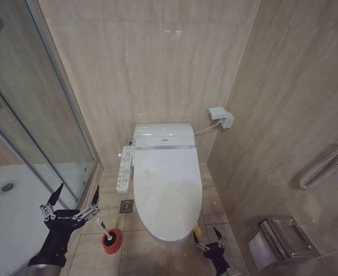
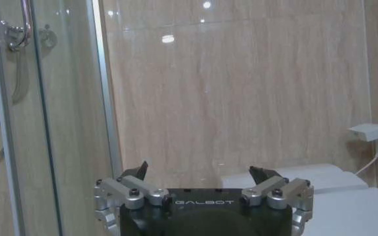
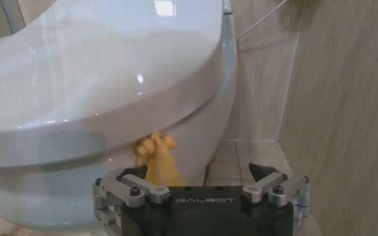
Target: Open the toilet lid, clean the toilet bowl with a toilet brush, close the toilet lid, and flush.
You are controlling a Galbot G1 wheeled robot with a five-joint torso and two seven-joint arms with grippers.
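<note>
The closed toilet lid (image 1: 167, 184) hides the toilet bowl completely. Of the toilet brush (image 1: 106, 236), a short piece of white handle stands out of the red holder (image 1: 111, 241); its bristle head is sunk inside. The right gripper (image 1: 210, 240) is cut off by the head view's lower edge, its wrist out of frame. In the right wrist view a yellow loop (image 3: 155, 156) is partly covered by the lid's front rim and the gripper body. The control panel (image 1: 124, 169) buttons are too small to read.

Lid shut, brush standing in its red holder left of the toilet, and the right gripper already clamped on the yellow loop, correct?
Not quite: in the right wrist view the right gripper is open, just short of the yellow loop, holding nothing. Toilet lid is shut; toilet brush stands in its red holder.
</note>
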